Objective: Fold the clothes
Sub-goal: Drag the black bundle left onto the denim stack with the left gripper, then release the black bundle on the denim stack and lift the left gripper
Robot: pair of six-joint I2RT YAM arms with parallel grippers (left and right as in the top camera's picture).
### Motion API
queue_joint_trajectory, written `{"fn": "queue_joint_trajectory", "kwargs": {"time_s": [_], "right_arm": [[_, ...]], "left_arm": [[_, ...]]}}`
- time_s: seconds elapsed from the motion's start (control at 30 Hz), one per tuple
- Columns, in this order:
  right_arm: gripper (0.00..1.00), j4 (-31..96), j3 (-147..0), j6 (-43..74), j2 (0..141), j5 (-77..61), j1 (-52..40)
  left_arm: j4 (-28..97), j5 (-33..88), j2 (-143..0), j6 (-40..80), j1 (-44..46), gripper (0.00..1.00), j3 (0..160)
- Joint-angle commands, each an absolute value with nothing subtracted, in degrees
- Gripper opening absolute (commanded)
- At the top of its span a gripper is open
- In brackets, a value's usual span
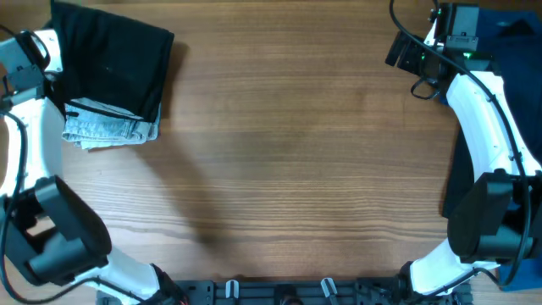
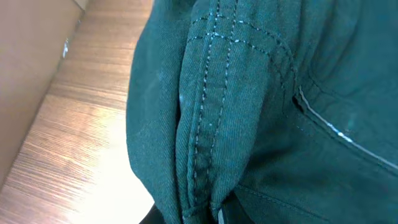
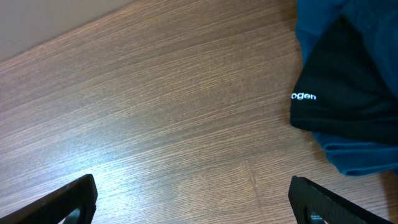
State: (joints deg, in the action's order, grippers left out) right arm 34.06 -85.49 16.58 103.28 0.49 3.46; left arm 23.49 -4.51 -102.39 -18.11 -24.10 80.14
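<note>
A plain black garment (image 1: 110, 63) lies folded at the table's far left, on top of a light-blue denim piece (image 1: 110, 129). My left gripper (image 1: 58, 85) sits at its left edge. In the left wrist view the dark stitched fabric (image 2: 249, 112) fills the frame and my left gripper (image 2: 214, 214) is shut on a fold of it. My right gripper (image 1: 408, 68) hovers at the far right. Its jaws stand wide open (image 3: 196, 208) over bare wood, with nothing between them. A black garment with white lettering (image 3: 348, 81) lies on a royal-blue one (image 3: 360, 158) to its right.
The wooden table (image 1: 296, 169) stretches between the two arms. A pale wall or board (image 2: 31, 56) borders the table beside the left pile. More blue cloth (image 1: 518, 38) hangs at the right edge, partly behind the right arm.
</note>
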Motion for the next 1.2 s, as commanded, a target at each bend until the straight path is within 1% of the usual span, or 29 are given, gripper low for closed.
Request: {"fn": "queue_joint_trajectory", "kwargs": {"time_s": [0.0, 0.03, 0.07, 0.1, 0.13, 0.17, 0.27, 0.3, 0.33, 0.37, 0.4, 0.43, 0.47, 0.5, 0.53, 0.57, 0.67, 0.9, 1.07, 1.13, 1.17], "right_arm": [[0.99, 33.9, -85.4, 16.5, 103.7, 1.5, 3.2], [0.99, 33.9, -85.4, 16.5, 103.7, 1.5, 3.2], [1.00, 33.9, -85.4, 16.6, 103.7, 1.5, 3.2], [0.99, 33.9, -85.4, 16.5, 103.7, 1.5, 3.2], [0.99, 33.9, -85.4, 16.5, 103.7, 1.5, 3.2], [0.99, 33.9, -85.4, 16.5, 103.7, 1.5, 3.2], [1.00, 33.9, -85.4, 16.5, 103.7, 1.5, 3.2], [1.00, 33.9, -85.4, 16.6, 103.7, 1.5, 3.2], [1.00, 33.9, -85.4, 16.6, 103.7, 1.5, 3.2], [1.00, 33.9, -85.4, 16.5, 103.7, 1.5, 3.2], [1.00, 33.9, -85.4, 16.5, 103.7, 1.5, 3.2], [0.99, 33.9, -85.4, 16.5, 103.7, 1.5, 3.2], [1.00, 33.9, -85.4, 16.5, 103.7, 1.5, 3.2], [1.00, 33.9, -85.4, 16.5, 103.7, 1.5, 3.2], [0.99, 33.9, -85.4, 16.5, 103.7, 1.5, 3.2], [0.99, 33.9, -85.4, 16.5, 103.7, 1.5, 3.2], [1.00, 33.9, -85.4, 16.5, 103.7, 1.5, 3.2], [1.00, 33.9, -85.4, 16.5, 103.7, 1.5, 3.2], [1.00, 33.9, -85.4, 16.5, 103.7, 1.5, 3.2], [1.00, 33.9, -85.4, 16.5, 103.7, 1.5, 3.2], [0.99, 33.9, -85.4, 16.5, 103.7, 1.5, 3.2]], "left_arm": [[21.6, -4.7, -106.0, -17.4, -24.9, 0.11, 80.7], [21.5, -4.8, -106.5, -17.4, -24.9, 0.20, 80.7], [21.3, -4.7, -106.8, -17.4, -25.1, 0.21, 80.7], [20.7, -4.8, -107.0, -17.3, -25.5, 0.30, 80.7], [19.8, -5.0, -107.0, -15.6, -26.2, 0.73, 80.7], [18.9, -6.1, -106.9, -12.0, -27.1, 0.86, 80.7], [17.8, -7.1, -104.7, -2.2, -29.9, 1.00, 80.7], [17.8, -7.1, -103.5, 0.3, -30.6, 1.00, 80.7], [18.3, -6.9, -102.0, 3.3, -31.4, 0.96, 80.7], [19.4, -4.4, -100.9, 5.1, -31.7, 0.68, 80.7], [20.9, 2.8, -100.4, 5.5, -31.7, 0.22, 80.7], [22.3, 10.3, -100.4, 5.6, -31.7, 0.10, 80.7], [23.7, 16.8, -100.5, 6.2, -31.7, 0.04, 80.7], [25.9, 28.3, -100.5, 6.9, -31.6, 0.04, 80.7], [27.9, 36.2, -100.5, 6.9, -31.2, 0.04, 80.7], [30.6, 37.7, -100.5, 6.9, -30.3, 0.04, 80.7], [34.2, 37.7, -101.3, 6.9, -27.1, 0.04, 78.9], [31.2, 38.0, -107.1, 6.9, -17.4, 0.04, 72.8], [28.7, 37.7, -113.4, 6.9, -16.6, 0.04, 72.8], [28.9, 44.6, -113.1, 7.5, -16.1, 0.04, 72.8], [28.5, 46.1, -111.7, 9.7, -15.5, 0.04, 72.8]]}}
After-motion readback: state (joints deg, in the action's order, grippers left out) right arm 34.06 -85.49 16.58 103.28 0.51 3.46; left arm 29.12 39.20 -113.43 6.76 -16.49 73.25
